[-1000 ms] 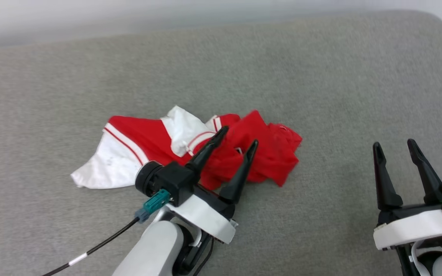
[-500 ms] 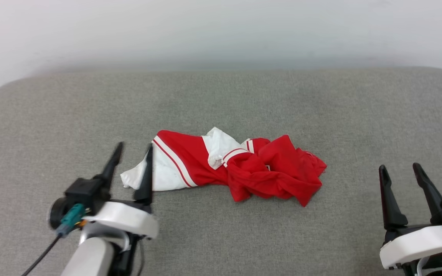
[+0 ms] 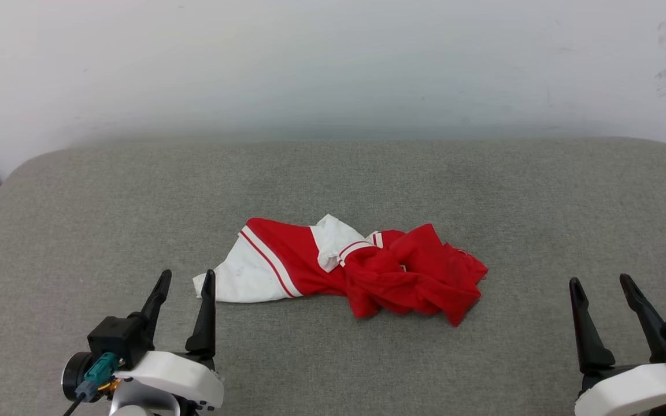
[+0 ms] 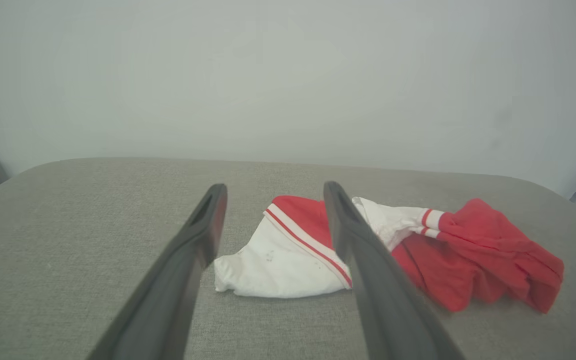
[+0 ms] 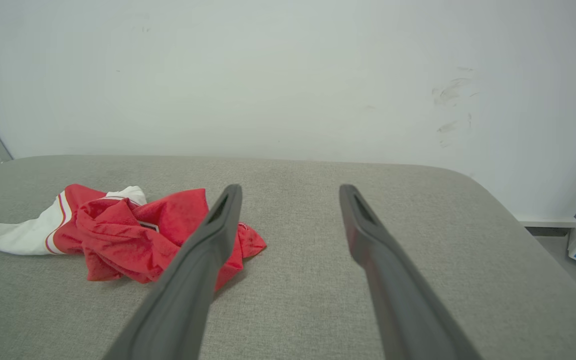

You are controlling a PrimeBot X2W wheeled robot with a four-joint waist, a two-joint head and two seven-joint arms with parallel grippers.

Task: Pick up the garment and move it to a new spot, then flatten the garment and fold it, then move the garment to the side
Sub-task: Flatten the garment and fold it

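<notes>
**Head view:** A crumpled jersey [image 3: 367, 271] lies about the middle of a grey fabric cushion [image 3: 333, 173], with a pale wall [image 3: 333, 69] behind the back edge. One white sleeve spreads flat toward the cushion's left edge, bordered by a white band with a thin red line. The red body is bunched in deep folds toward the right. A second white piece with a red-and-white striped cuff sits folded on top, near the jersey's centre. The left gripper [image 3: 188, 276] is at the front left, its two dark fingers spread apart and holding nothing, tips near the white sleeve's corner. The right gripper [image 3: 599, 281] is at the front right, fingers also spread and empty, well apart from the jersey.

**Left wrist view:** The left gripper [image 4: 274, 189] frames the white sleeve between its parted fingers. The jersey [image 4: 288, 265] runs rightward into rumpled red cloth.

**Right wrist view:** The right gripper [image 5: 290, 190] points over bare cushion, fingers wide. The jersey [image 5: 133, 230] lies to the left, red folds nearest and white sleeve farthest.
</notes>
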